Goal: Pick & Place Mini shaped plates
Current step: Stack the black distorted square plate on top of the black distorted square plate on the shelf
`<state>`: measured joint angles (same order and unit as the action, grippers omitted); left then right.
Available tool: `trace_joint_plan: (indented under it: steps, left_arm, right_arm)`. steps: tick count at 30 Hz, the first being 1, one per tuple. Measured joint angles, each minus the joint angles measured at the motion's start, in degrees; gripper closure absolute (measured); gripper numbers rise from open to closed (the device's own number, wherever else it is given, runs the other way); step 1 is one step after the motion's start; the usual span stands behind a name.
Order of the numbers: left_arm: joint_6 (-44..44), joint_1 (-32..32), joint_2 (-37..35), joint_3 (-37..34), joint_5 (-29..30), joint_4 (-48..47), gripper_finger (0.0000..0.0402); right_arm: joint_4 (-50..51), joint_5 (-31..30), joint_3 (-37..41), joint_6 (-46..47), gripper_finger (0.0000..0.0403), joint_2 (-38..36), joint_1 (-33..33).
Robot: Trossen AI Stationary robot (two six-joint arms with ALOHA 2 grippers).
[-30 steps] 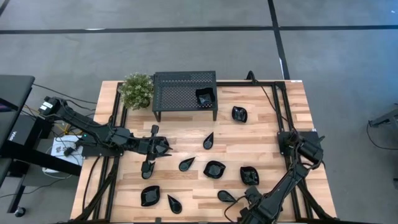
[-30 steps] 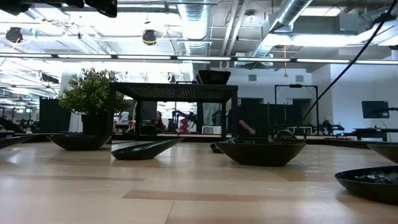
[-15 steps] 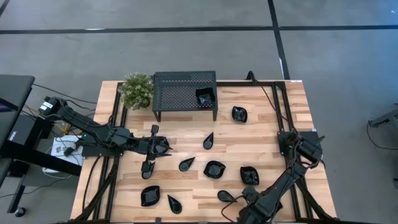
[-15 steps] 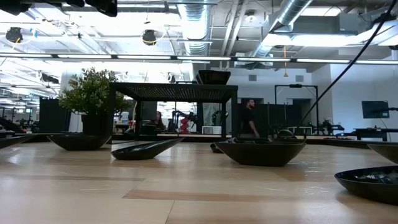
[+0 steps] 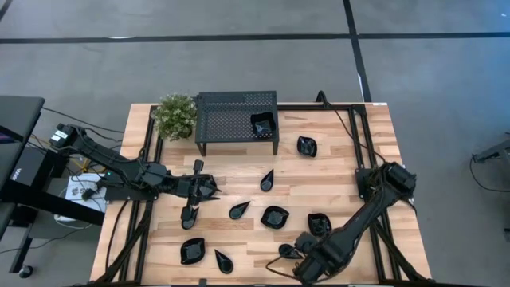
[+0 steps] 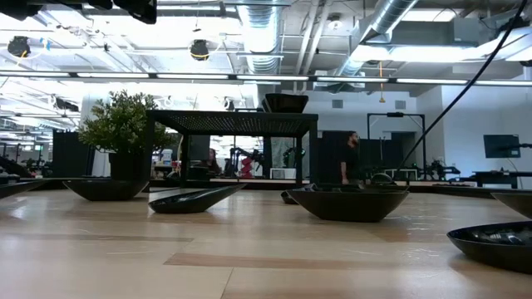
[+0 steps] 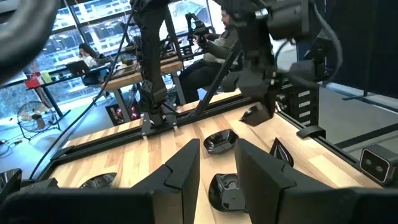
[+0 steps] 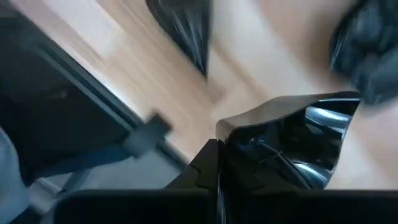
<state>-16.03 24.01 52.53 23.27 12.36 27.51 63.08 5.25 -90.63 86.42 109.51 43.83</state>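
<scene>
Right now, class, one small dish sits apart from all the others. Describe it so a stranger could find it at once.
Start at the black perforated rack at the table's far edge, beside the potted plant. On the rack's top, at the corner away from the plant, sits one squarish black dish. It is the only dish on the rack; every other one lies on the tabletop, except one held in the right gripper.

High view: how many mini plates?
10 plates: one on the rack, one right of it, four mid-table, one by the left gripper, three along the front; arms may hide more.
</scene>
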Motion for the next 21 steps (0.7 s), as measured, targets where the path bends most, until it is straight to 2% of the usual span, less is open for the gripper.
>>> trace_joint_plan:
  steps: [2, 8, 13, 17, 21]
  left_arm:
    - [0.00, 0.00, 0.00, 0.00, 0.00, 0.02, 0.0298]
    - [0.00, 0.00, 0.00, 0.00, 0.00, 0.00, 0.0298]
    - [0.02, 0.00, 0.00, 0.00, 0.00, 0.00, 0.0298]
    - [0.02, 0.00, 0.00, 0.00, 0.00, 0.00, 0.0298]
    - [0.02, 0.00, 0.00, 0.00, 0.01, 0.00, 0.0298]
  right_arm:
    - [1.01, -5.66, -0.72, -6.64, 0.0400, -1.19, -0.93]
    - [0.99, -27.68, -0.92, -31.65, 0.0396, -4.39, -5.79]
    - [0.40, -41.36, -0.92, -51.35, 0.0396, -5.85, -12.90]
    - [-2.00, -47.84, -0.92, -65.02, 0.0396, -6.79, -19.94]
    - [-9.30, -49.32, -0.90, -76.84, 0.0395, -7.26, -26.98]
